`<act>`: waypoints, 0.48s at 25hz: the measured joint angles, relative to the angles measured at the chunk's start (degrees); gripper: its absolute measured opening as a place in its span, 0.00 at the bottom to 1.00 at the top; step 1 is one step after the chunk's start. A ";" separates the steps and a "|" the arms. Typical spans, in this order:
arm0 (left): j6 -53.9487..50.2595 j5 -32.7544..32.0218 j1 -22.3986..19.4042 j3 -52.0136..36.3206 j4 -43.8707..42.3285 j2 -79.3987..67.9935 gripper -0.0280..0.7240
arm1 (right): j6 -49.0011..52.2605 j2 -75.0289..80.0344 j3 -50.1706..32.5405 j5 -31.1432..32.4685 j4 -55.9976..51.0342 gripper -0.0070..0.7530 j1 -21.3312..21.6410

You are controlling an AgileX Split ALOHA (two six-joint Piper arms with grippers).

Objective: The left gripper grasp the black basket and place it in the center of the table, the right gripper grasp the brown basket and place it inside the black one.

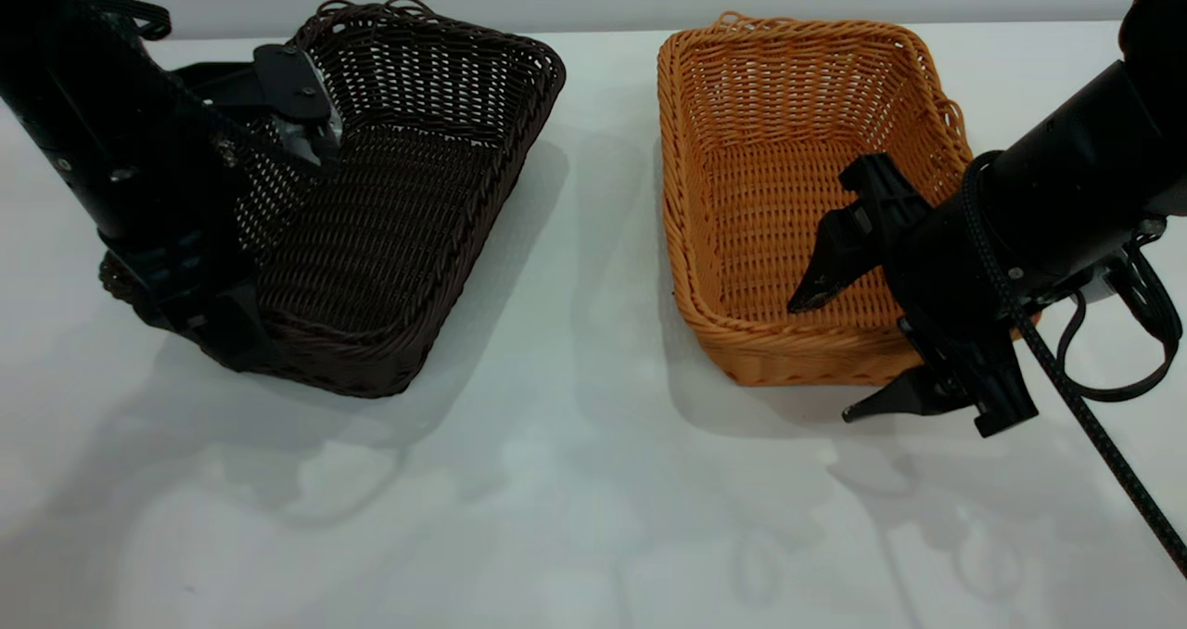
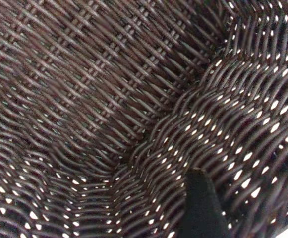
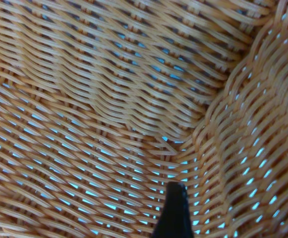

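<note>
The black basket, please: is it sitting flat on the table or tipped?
Tipped: the black basket has its left side raised off the table.

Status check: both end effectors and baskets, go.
Left end effector at black basket side wall, basket tilted. Right end effector open, straddling brown basket near corner. Baskets apart, nothing between.

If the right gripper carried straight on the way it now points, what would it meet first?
Most likely the brown basket itself. The right gripper straddles the basket's near right wall, jaws open, one finger inside and one outside. Going on, the inner finger would probably meet the woven floor first, though depth is unclear.
</note>
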State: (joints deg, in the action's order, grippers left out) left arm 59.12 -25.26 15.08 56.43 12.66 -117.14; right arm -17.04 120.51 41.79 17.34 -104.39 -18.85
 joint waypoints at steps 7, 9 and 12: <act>-0.11 -0.05 0.00 0.00 2.20 1.33 0.60 | -0.17 0.00 0.00 0.01 0.00 0.74 0.00; -0.24 -0.65 0.18 0.00 2.63 3.00 0.60 | -0.22 0.00 0.00 0.06 0.00 0.74 0.00; -0.41 -1.16 0.49 0.00 2.68 5.45 0.60 | -0.28 0.00 0.00 0.06 0.00 0.74 0.00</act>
State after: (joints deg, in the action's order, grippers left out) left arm 58.71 -26.42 15.57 56.43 15.34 -111.70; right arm -17.31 120.51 41.79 17.40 -104.39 -18.85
